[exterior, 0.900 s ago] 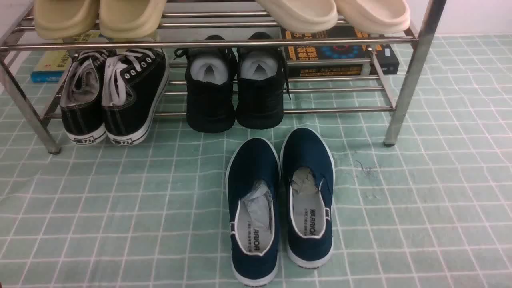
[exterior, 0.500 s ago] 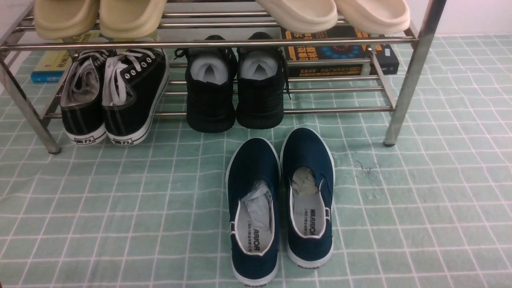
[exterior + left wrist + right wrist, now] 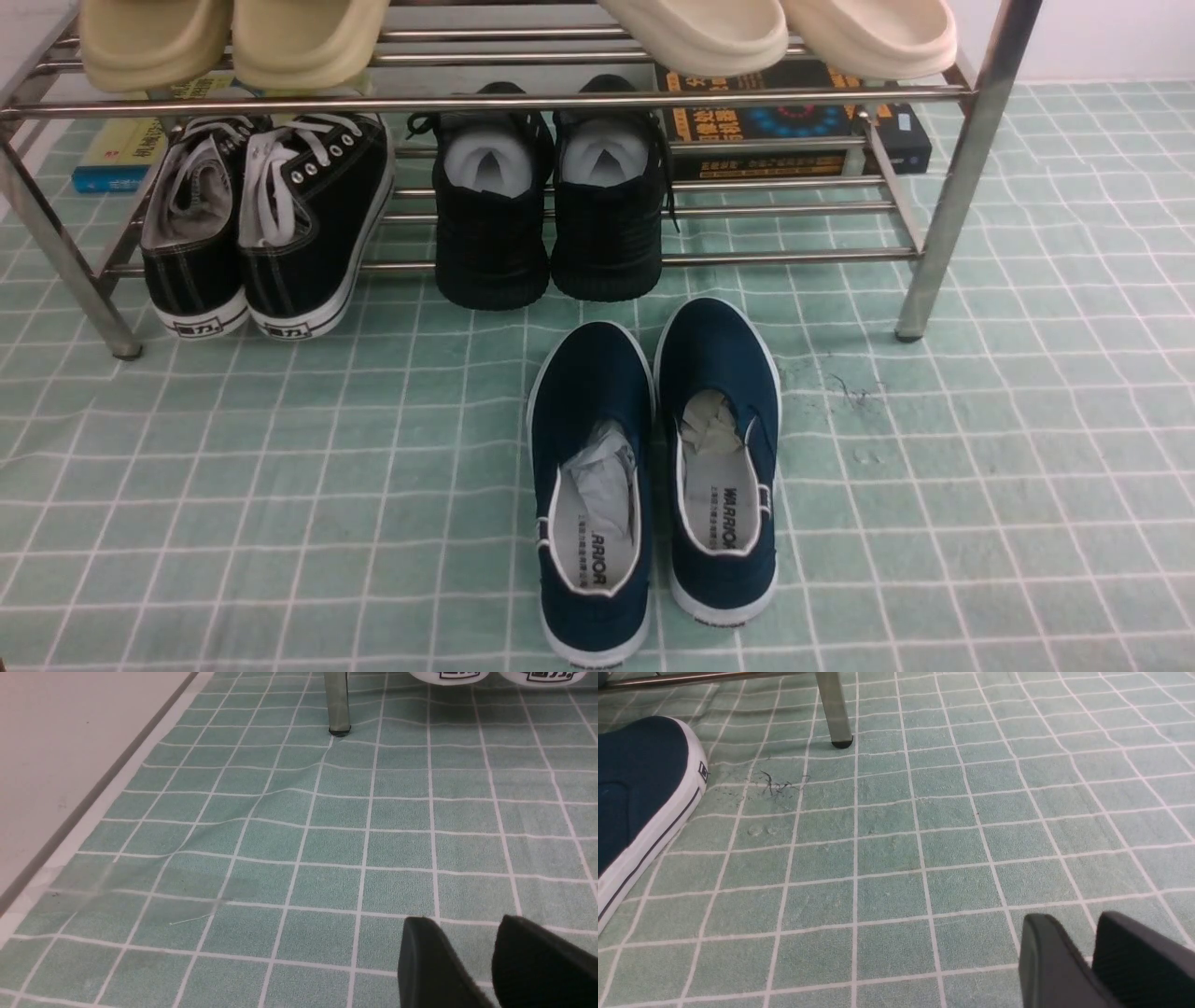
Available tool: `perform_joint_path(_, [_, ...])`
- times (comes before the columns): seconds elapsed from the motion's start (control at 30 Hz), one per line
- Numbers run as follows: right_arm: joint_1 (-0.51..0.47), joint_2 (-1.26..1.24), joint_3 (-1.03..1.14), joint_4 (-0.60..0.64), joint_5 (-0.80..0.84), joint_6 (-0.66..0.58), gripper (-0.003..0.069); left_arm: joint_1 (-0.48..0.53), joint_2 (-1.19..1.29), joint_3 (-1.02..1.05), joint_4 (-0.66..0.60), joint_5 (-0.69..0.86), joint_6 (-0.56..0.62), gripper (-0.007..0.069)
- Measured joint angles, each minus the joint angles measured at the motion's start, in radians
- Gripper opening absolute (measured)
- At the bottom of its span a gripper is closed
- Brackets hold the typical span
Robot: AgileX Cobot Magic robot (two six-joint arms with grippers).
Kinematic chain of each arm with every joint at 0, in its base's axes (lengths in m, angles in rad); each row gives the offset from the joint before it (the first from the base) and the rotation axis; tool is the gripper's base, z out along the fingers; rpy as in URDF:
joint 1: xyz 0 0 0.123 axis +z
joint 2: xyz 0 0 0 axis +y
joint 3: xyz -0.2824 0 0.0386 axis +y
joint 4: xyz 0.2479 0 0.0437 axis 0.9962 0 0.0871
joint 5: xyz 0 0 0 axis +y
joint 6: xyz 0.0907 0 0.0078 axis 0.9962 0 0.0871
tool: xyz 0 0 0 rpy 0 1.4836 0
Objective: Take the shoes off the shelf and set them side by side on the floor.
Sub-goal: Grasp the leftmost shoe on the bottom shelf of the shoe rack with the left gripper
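Green gridded floor [image 3: 280, 467] is lying beneath the shelf [image 3: 962, 168]. At frame left, the 2 shoes [image 3: 266, 224] are resting on its lower bars, heels outward; probably light, soft canvas, best pinched at the heel rim. Left gripper [image 3: 467, 926] is hovering parted, empty; right gripper [image 3: 1073, 919] likewise.

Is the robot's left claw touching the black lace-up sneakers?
Apart. The left wrist view shows the left gripper over the floor, with the sneakers well beyond it, near the shelf leg.
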Motion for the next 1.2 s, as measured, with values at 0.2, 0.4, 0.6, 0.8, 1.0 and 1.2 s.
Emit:
perform_joint_path(0.2, [0.0, 0.0, 0.0, 0.0, 0.0, 0.0, 0.0186, 0.0, 0.0, 0.0, 0.022, 0.001, -0.019, 0.0242])
perform_joint_path(0.4, [0.0, 0.0, 0.0, 0.0, 0.0, 0.0, 0.0194, 0.0, 0.0, 0.001, -0.35, -0.042, -0.441, 0.0242])
perform_joint_path(0.6, [0.0, 0.0, 0.0, 0.0, 0.0, 0.0, 0.0202, 0.0, 0.0, 0.001, -0.609, -0.043, -0.803, 0.0242])
perform_joint_path(0.8, [0.0, 0.0, 0.0, 0.0, 0.0, 0.0, 0.0206, 0.0, 0.0, 0.001, -0.581, -0.043, -0.857, 0.0242])
perform_joint_path(1.0, [0.0, 0.0, 0.0, 0.0, 0.0, 0.0, 0.0207, 0.0, 0.0, 0.002, -0.494, -0.057, -0.855, 0.0237])
perform_joint_path(1.2, [0.0, 0.0, 0.0, 0.0, 0.0, 0.0, 0.0207, 0.0, 0.0, -0.02, -0.384, -0.035, -0.739, 0.0115])
